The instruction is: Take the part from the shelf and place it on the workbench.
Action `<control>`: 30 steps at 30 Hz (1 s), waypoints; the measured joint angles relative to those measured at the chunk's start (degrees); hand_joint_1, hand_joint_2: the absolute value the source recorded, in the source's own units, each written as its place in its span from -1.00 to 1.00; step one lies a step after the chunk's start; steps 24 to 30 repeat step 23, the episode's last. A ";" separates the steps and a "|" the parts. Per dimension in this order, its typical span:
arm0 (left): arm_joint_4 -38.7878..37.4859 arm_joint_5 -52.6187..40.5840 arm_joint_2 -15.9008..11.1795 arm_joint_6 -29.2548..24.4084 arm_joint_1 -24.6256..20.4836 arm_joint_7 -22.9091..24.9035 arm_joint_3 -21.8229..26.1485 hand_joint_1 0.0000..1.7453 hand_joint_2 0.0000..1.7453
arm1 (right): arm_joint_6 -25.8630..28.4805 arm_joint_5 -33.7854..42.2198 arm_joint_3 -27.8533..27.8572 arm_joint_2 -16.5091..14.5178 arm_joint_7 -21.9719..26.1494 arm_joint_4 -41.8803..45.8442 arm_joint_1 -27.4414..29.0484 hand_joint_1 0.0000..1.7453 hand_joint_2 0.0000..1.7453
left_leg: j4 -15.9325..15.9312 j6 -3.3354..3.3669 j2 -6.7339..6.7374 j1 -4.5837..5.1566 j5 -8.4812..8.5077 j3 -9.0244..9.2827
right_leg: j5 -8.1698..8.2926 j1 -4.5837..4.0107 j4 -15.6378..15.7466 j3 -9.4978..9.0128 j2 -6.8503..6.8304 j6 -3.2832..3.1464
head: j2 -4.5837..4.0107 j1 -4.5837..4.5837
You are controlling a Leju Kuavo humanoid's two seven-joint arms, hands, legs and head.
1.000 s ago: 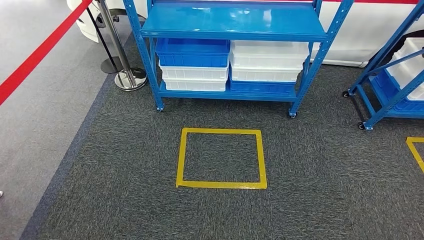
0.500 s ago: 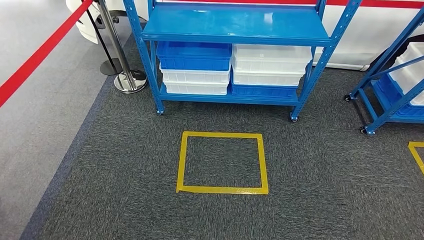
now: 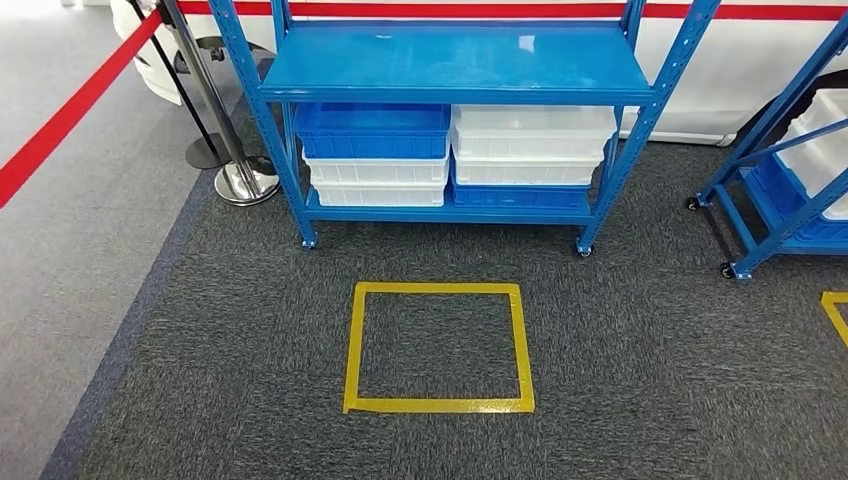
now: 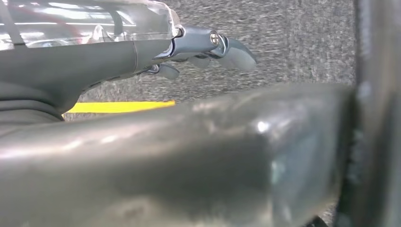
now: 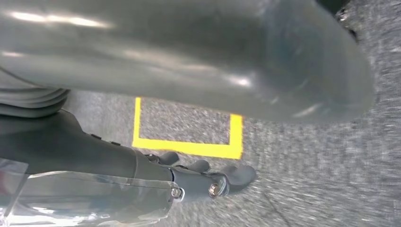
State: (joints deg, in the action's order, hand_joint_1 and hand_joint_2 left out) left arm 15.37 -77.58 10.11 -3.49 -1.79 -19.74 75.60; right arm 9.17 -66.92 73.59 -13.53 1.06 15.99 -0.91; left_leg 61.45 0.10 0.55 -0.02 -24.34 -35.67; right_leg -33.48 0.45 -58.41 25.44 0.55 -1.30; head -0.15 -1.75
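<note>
A red rope [image 3: 60,120] on a metal post [image 3: 215,110] crosses the floor's left edge. The blue shelf [image 3: 455,62] stands at the carpet's [image 3: 200,330] far edge, crates [image 3: 372,130] stacked below; no part visible on it. A yellow square [image 3: 437,346] lies before it. Left hand [image 4: 208,47] and right hand [image 5: 208,177] hang over carpet, fingers loosely extended, holding nothing.

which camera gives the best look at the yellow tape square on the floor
The head view: the whole yellow tape square lies unobstructed before the blue shelf. The right wrist view shows part of it; the left wrist view just one strip.
</note>
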 joint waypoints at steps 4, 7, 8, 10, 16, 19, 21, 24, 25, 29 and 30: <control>0.01 -0.08 -0.02 0.05 -0.27 0.03 0.00 -1.00 -1.00 | -0.03 -0.21 0.00 -0.02 0.05 -0.04 -0.54 -1.00 -1.00 | -2.71 1.35 -0.21 -0.02 -1.86 2.92 | 1.46 0.20 -3.32 0.41 -0.19 1.53 | 0.00 -0.01; 0.00 -0.13 -0.02 0.10 -0.39 0.02 0.00 -1.00 -1.00 | -0.03 -0.46 0.01 -0.01 0.13 -0.04 -0.67 -1.00 -1.00 | -4.40 2.10 -0.25 -0.38 -3.03 6.01 | 1.10 0.41 -12.84 7.54 -0.25 2.17 | 0.00 -0.01; 0.00 -0.13 -0.02 0.10 -0.43 0.02 0.00 -1.00 -1.00 | -0.03 -0.50 0.01 -0.01 0.14 -0.04 -0.62 -1.00 -1.00 | -4.57 2.10 -0.30 -0.45 -3.62 6.85 | -0.58 0.50 -15.01 10.13 -0.25 2.34 | 0.00 -0.01; 0.00 -0.12 -0.01 0.10 -0.33 0.02 0.00 -1.00 -1.00 | -0.03 -0.53 0.01 0.01 0.14 -0.04 -0.40 -1.00 -1.00 | -4.67 1.79 -0.56 -0.65 -5.15 8.70 | -3.61 0.76 -15.84 13.74 -0.29 2.79 | 0.00 0.00; 0.01 -0.15 0.07 0.13 -0.18 0.04 0.01 -1.00 -1.00 | -0.06 -0.55 0.05 0.09 0.14 -0.05 0.37 -1.00 -1.00 | -5.06 -0.32 -0.66 -0.96 -10.70 15.12 | 10.57 0.79 -3.31 14.89 -1.38 2.27 | 0.00 0.00; 0.01 -0.17 0.06 0.11 -0.69 0.03 0.00 -1.00 -1.00 | -0.04 -0.55 0.05 0.09 0.15 -0.07 0.07 -1.00 -1.00 | -1.15 -1.46 -0.59 -0.95 -8.42 14.76 | 9.44 0.81 -2.57 12.72 -0.93 0.83 | 0.00 -0.02; 0.01 -0.18 0.07 0.12 -0.89 0.03 0.00 -1.00 -1.00 | -0.03 -0.55 0.05 0.10 0.15 -0.06 -0.01 -1.00 -1.00 | 6.83 -1.82 -0.62 -1.11 -6.60 9.82 | 8.14 0.82 -1.88 10.56 -0.78 -0.01 | 0.00 -0.02; 0.00 -0.19 0.09 0.13 -0.82 0.02 0.00 -1.00 -1.00 | -0.03 -0.55 0.05 0.10 0.15 -0.06 -0.04 -1.00 -1.00 | 11.97 -2.02 -0.61 -1.13 -8.14 5.59 | 6.97 0.63 -1.41 8.87 -0.65 -0.40 | 0.00 -0.02; 0.00 -0.19 0.09 0.13 -0.82 0.02 0.00 -1.00 -1.00 | -0.03 -0.55 0.05 0.10 0.15 -0.06 -0.04 -1.00 -1.00 | 11.97 -2.02 -0.61 -1.13 -8.14 5.59 | 6.97 0.63 -1.41 8.87 -0.65 -0.40 | 0.00 -0.02; 0.00 -0.19 0.09 0.13 -0.82 0.02 0.00 -1.00 -1.00 | -0.03 -0.55 0.05 0.10 0.15 -0.06 -0.04 -1.00 -1.00 | 11.97 -2.02 -0.61 -1.13 -8.14 5.59 | 6.97 0.63 -1.41 8.87 -0.65 -0.40 | 0.00 -0.02; 0.00 -0.19 0.09 0.13 -0.82 0.02 0.00 -1.00 -1.00 | -0.03 -0.55 0.05 0.10 0.15 -0.06 -0.04 -1.00 -1.00 | 11.97 -2.02 -0.61 -1.13 -8.14 5.59 | 6.97 0.63 -1.41 8.87 -0.65 -0.40 | 0.00 -0.02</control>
